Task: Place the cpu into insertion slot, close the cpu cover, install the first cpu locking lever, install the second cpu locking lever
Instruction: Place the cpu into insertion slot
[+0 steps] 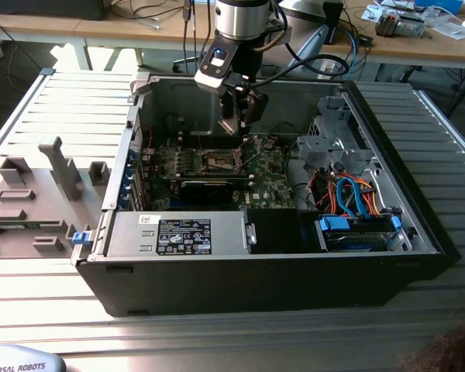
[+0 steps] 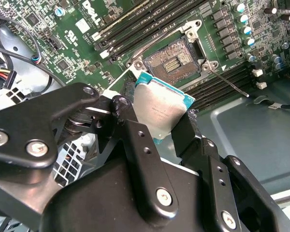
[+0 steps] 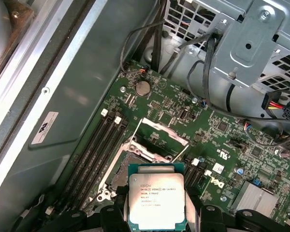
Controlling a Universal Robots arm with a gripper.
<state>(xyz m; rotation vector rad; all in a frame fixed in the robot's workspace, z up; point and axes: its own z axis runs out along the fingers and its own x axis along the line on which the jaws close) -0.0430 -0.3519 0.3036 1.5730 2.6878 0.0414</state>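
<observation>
In the exterior view, at its left, grey plastic fixtures (image 1: 54,167) stand on the slatted table (image 1: 62,101), right beside the open case (image 1: 256,287). Along the case's near side lies the power supply (image 1: 184,236), which carries a black label with white print and a small white sticker beside it; the print is too small to read. Behind it is the green board (image 1: 263,174) with the slot (image 1: 219,160), and the gripper (image 1: 244,116) hangs over that slot. Toward the exterior view's right are the metal drive cage (image 1: 337,139) and the orange and blue cables (image 1: 353,194). This view does not make clear what the gripper holds, but both wrist views do: the two black fingers (image 2: 123,108) are pressed against opposite edges of the cpu (image 2: 162,108) and pinch it. The cpu is in the air above the board, close to the slot and not yet inside it. In the second wrist view the slot's (image 2: 176,60) centre lies bare, with its contacts visible, and a thin wire lever (image 2: 227,82) stands free beside it; a white logo is printed on the board. In the first wrist view the cpu (image 3: 156,200) turns its silver top to the camera with several lines of fine grey print, and beyond it the cover (image 3: 166,131) stands swung open. This view also shows a coin battery (image 3: 143,87) and a white sticker (image 3: 44,128) with dark print on the case wall
</observation>
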